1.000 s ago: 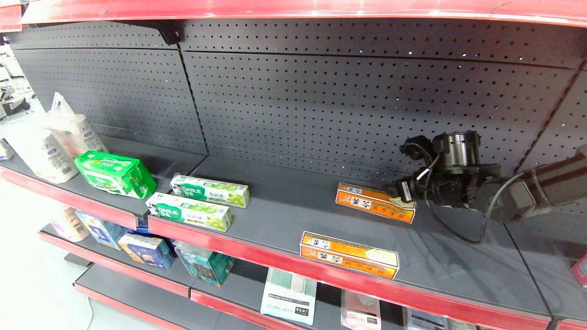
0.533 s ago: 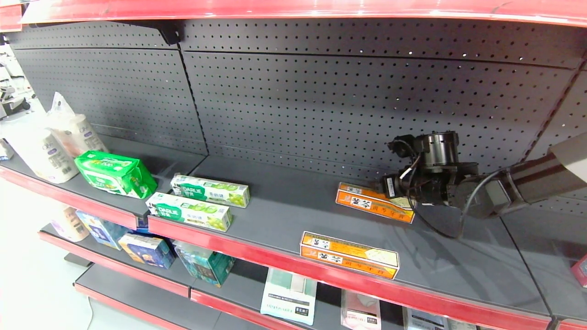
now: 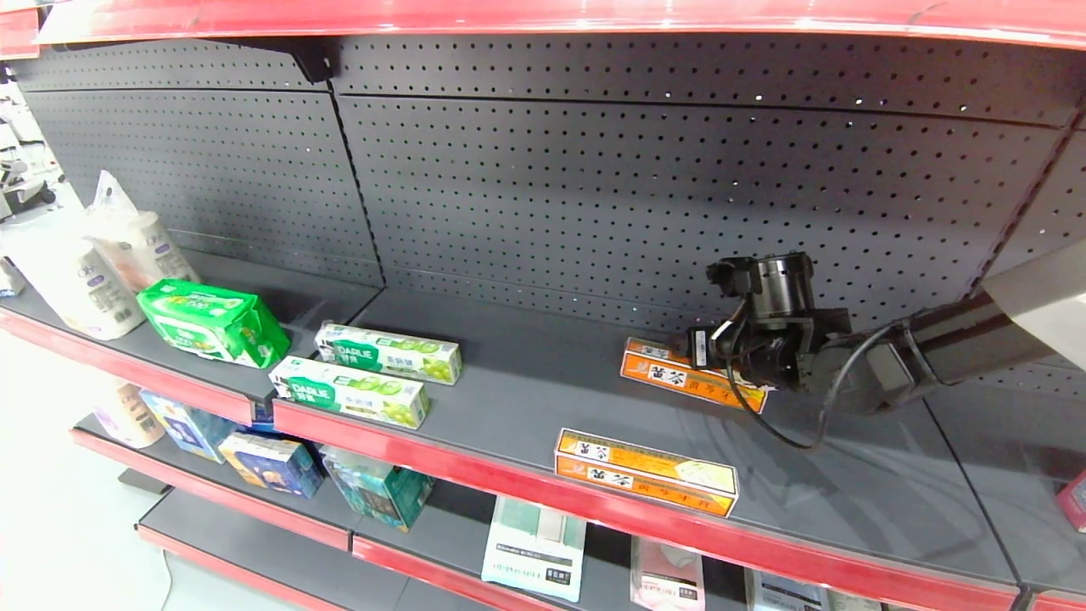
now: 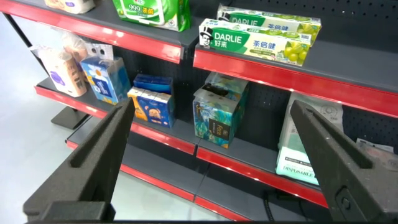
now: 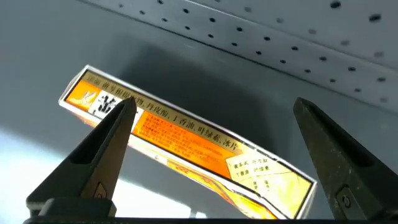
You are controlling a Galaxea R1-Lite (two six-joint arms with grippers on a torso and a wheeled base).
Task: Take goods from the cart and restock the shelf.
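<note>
Two orange toothpaste boxes lie flat on the grey shelf (image 3: 526,373): one near the pegboard back (image 3: 674,373), one at the red front edge (image 3: 645,471). My right gripper (image 3: 719,358) hangs over the middle of the back box. In the right wrist view that box (image 5: 186,134) lies slanted below the right gripper (image 5: 214,106), whose fingers (image 5: 106,162) stand wide open, apart from it. My left gripper (image 4: 211,107) is open with nothing in it, low in front of the lower shelves.
Two green toothpaste boxes (image 3: 389,352) (image 3: 348,390), a green wipes pack (image 3: 212,322) and white bags (image 3: 76,280) fill the shelf's left part. The pegboard wall (image 3: 645,195) rises close behind the right gripper. Boxed goods (image 4: 219,115) stand on the lower shelves.
My right arm has moved left along the shelf, so its gripper now sits over the back orange box's middle. Neither orange box has moved.
</note>
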